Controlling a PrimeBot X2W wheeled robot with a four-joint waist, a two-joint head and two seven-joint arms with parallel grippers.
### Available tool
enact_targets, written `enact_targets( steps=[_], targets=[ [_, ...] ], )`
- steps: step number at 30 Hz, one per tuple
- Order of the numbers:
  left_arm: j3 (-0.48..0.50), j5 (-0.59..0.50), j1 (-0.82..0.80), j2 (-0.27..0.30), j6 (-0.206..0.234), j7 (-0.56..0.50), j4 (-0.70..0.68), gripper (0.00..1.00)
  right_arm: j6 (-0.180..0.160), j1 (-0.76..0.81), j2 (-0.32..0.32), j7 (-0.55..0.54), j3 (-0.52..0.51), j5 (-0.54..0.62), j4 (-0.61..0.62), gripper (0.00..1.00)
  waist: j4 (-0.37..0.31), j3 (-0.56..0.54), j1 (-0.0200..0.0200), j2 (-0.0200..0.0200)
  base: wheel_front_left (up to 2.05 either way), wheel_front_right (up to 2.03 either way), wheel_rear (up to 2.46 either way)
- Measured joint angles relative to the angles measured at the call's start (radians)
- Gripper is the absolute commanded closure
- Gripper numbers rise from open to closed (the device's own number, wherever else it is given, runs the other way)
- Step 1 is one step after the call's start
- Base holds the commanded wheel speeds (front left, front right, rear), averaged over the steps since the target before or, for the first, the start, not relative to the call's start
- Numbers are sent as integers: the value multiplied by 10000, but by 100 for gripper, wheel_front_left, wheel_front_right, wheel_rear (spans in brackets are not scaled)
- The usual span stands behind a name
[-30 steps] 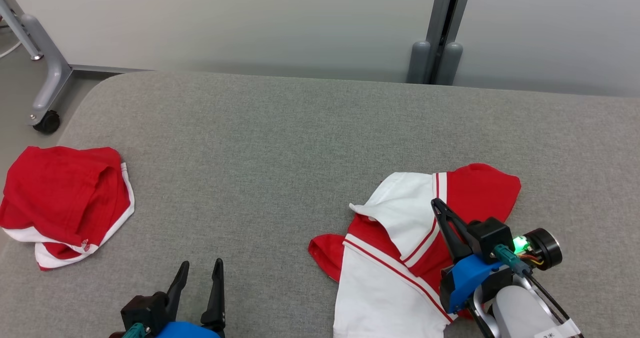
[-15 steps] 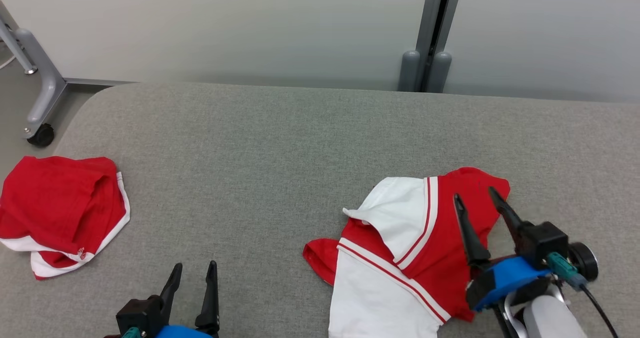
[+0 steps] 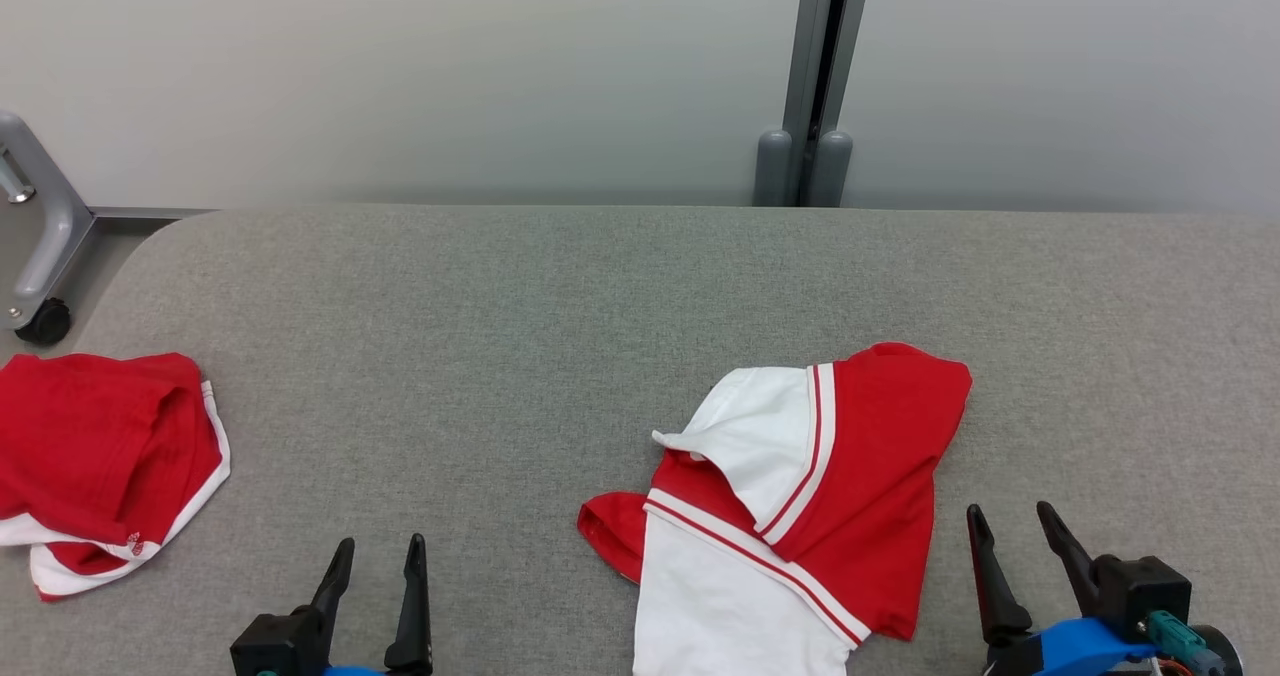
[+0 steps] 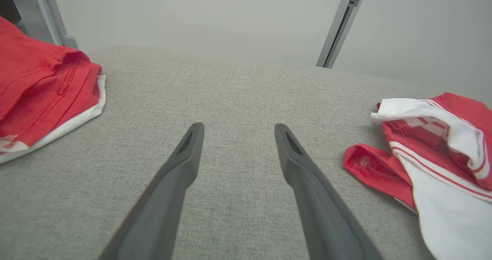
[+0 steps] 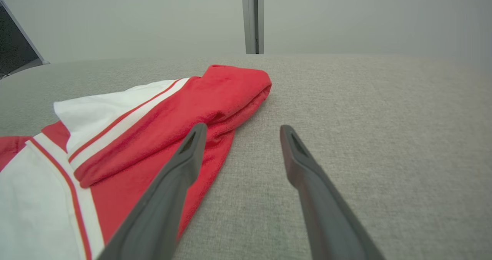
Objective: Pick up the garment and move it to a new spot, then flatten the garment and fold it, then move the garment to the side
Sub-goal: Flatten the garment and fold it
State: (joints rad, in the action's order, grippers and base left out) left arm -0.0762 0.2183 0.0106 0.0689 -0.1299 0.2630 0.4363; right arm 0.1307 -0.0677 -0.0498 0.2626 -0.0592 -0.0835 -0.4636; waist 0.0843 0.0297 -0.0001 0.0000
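Observation:
The garment [image 3: 800, 486], a red and white piece with striped trim, lies crumpled on the grey padded table [image 3: 560, 316], right of centre near the front edge. My right gripper [image 3: 1010, 521] stands open and empty just right of its red edge, apart from it. In the right wrist view the right gripper [image 5: 242, 127] points past the garment [image 5: 153, 114], whose red fold lies under the left finger. My left gripper [image 3: 375, 554] is open and empty at the near left. In the left wrist view, the left gripper [image 4: 236, 127] has the garment [image 4: 430, 152] off to its right.
A second red garment with white trim [image 3: 100, 456] lies bunched at the table's left edge, also the second red garment [image 4: 42, 87]. A wheeled grey frame [image 3: 40, 256] stands off the table's far left corner. A grey wall post [image 3: 810, 86] rises behind the table.
My right gripper opened, let go of the garment and drew back to the near right. The garment settled on the table. The head camera also shifted.

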Motion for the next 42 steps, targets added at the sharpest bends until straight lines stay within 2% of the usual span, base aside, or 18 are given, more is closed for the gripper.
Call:
enact_targets(
  steps=[5,11,15,24,30,37,38,39,40,42],
  targets=[
    [-52,-33,16,-50,0,0,-13,0,0,-194,-12,-2,637,257,13,0,39,64,0,0,0,0,0],
    [-284,52,9,-75,0,0,19,0,0,-1338,12,-2,3039,318,-238,0,279,291,0,0,0,0,0],
    [-395,180,-135,-67,0,0,42,0,0,-2309,15,-159,3971,523,-861,0,557,481,1,0,0,0,0],
    [-623,476,-296,44,0,0,59,0,0,-3116,12,-963,3856,2044,-1595,0,1063,944,2,0,0,0,0],
    [-667,637,-380,79,0,0,125,0,0,-3112,12,-1586,3620,2871,-1480,0,1017,1138,2,0,0,0,0],
    [-773,769,-663,73,0,0,113,0,2,-3077,10,-2119,3570,3095,-1189,0,911,1284,2,0,0,0,0],
    [-788,771,-700,73,0,0,105,0,0,-3075,10,-2176,3547,3085,-1141,7,907,1298,2,0,0,0,0],
    [-803,771,-730,77,0,0,98,0,0,-3066,10,-2167,3521,2978,-1072,76,904,1310,2,0,0,0,0],
    [-828,780,-745,81,0,0,79,0,0,-3058,10,-2132,3494,2911,-1026,100,901,1316,2,0,0,0,0],
    [-865,800,-745,88,0,0,48,0,0,-3027,10,-1956,3432,2696,-930,100,895,1319,2,0,0,0,0]
  ],
)
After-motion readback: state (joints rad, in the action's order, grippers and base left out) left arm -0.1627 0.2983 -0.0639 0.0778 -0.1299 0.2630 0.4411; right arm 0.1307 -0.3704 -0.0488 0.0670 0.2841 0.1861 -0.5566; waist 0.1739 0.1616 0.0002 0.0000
